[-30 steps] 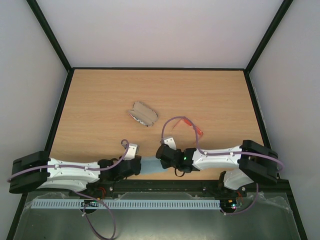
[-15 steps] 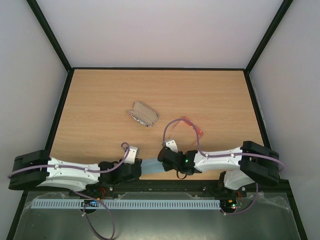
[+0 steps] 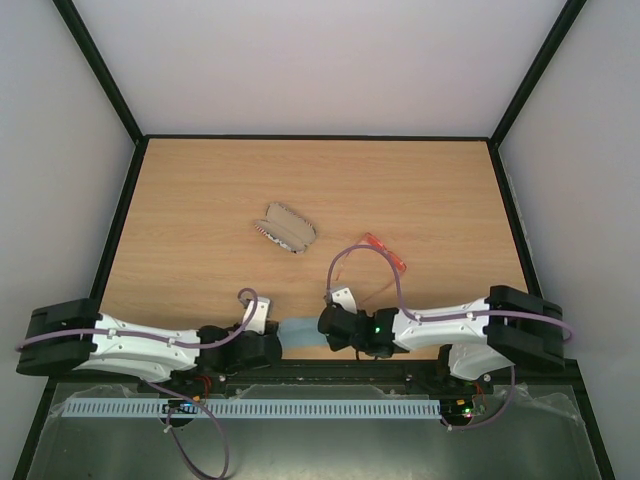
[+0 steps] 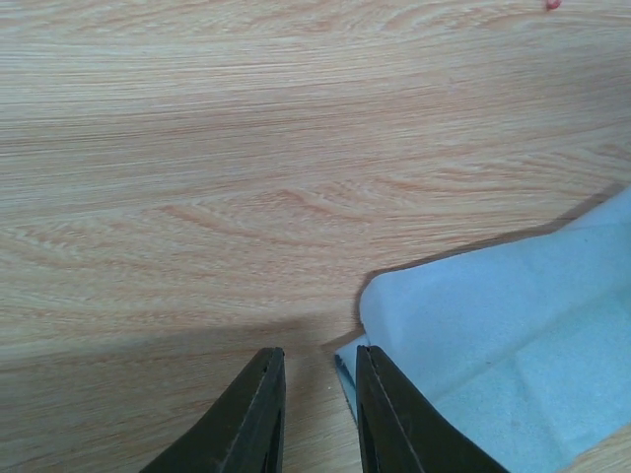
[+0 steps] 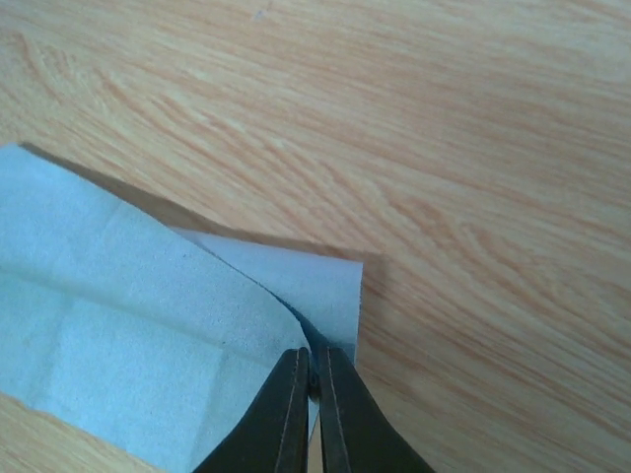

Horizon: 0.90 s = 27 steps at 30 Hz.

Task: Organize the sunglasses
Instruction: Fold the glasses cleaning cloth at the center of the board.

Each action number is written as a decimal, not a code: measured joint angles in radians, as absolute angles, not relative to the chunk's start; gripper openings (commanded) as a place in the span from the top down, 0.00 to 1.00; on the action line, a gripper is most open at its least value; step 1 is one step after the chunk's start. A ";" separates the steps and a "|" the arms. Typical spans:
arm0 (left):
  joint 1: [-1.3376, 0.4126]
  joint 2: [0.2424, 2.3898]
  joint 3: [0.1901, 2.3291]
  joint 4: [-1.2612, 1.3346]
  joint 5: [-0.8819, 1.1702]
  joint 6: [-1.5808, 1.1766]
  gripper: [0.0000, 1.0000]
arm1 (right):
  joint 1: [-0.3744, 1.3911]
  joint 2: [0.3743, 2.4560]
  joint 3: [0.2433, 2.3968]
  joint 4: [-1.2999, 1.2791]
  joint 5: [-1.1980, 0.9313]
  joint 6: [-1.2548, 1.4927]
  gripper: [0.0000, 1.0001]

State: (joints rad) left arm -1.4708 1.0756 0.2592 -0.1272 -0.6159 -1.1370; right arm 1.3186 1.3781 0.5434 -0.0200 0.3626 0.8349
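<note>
- Right gripper (image 5: 313,389): clamped on light-blue cloth (image 5: 108,325) at its folded edge; advise a slow lift with layers together.
- Left gripper (image 4: 314,409): narrowly parted, empty, beside the cloth corner.

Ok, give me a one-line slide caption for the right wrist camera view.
Right gripper pinches an edge of the partly folded light-blue cloth on the wooden table.

Red-orange sunglasses (image 3: 386,253) right of the oblong case (image 3: 288,227), light-blue cloth (image 3: 302,335) at the table's (image 3: 200,190) near edge.
</note>
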 measured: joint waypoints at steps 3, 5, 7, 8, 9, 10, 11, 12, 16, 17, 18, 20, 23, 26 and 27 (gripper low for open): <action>-1.471 1.049 0.262 -0.156 -0.618 -1.154 0.73 | 1.333 1.369 0.525 -0.013 0.356 0.844 0.94; -1.471 1.024 0.266 -0.171 -0.617 -1.159 0.70 | 1.346 1.362 0.517 -0.007 0.350 0.852 0.94; -1.471 1.003 0.273 -0.180 -0.615 -1.159 0.68 | 1.351 1.353 0.513 -0.002 0.347 0.857 0.95; -1.471 0.994 0.279 -0.184 -0.612 -1.158 0.67 | 1.352 1.347 0.511 -0.001 0.346 0.858 0.95; -1.471 0.989 0.285 -0.185 -0.609 -1.155 0.66 | 1.353 1.339 0.511 -0.001 0.345 0.860 0.94; -1.471 0.986 0.294 -0.187 -0.606 -1.152 0.66 | 1.353 1.328 0.510 -0.001 0.345 0.861 0.94; -1.472 0.985 0.303 -0.187 -0.602 -1.147 0.65 | 1.353 1.318 0.510 -0.001 0.345 0.862 0.94; -1.472 0.986 0.313 -0.187 -0.599 -1.144 0.64 | 1.353 1.305 0.509 -0.002 0.347 0.863 0.94; -1.467 1.015 0.345 -0.184 -0.583 -1.133 0.64 | 1.354 1.256 0.512 -0.020 0.377 0.876 0.92; -1.459 1.029 0.348 -0.178 -0.575 -1.130 0.64 | 1.354 1.250 0.514 -0.028 0.387 0.880 0.92; -1.449 1.043 0.348 -0.171 -0.563 -1.126 0.64 | 1.354 1.246 0.517 -0.037 0.396 0.882 0.92; -1.428 1.071 0.348 -0.160 -0.536 -1.116 0.64 | 1.354 1.245 0.524 -0.051 0.408 0.883 0.93; -1.389 1.106 0.348 -0.130 -0.496 -1.098 0.64 | 1.353 1.245 0.532 -0.057 0.416 0.883 0.94; -1.356 1.109 0.345 -0.104 -0.467 -1.082 0.64 | 1.352 1.245 0.532 -0.057 0.414 0.883 0.94; -1.345 1.106 0.342 -0.091 -0.458 -1.077 0.64 | 1.352 1.245 0.529 -0.053 0.411 0.883 0.94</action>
State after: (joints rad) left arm -1.3449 1.1065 0.3416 -0.0910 -0.4576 -1.0771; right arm 1.3521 1.2446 0.5289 -0.0532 0.4107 0.8829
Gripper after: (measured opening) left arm 0.362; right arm 0.063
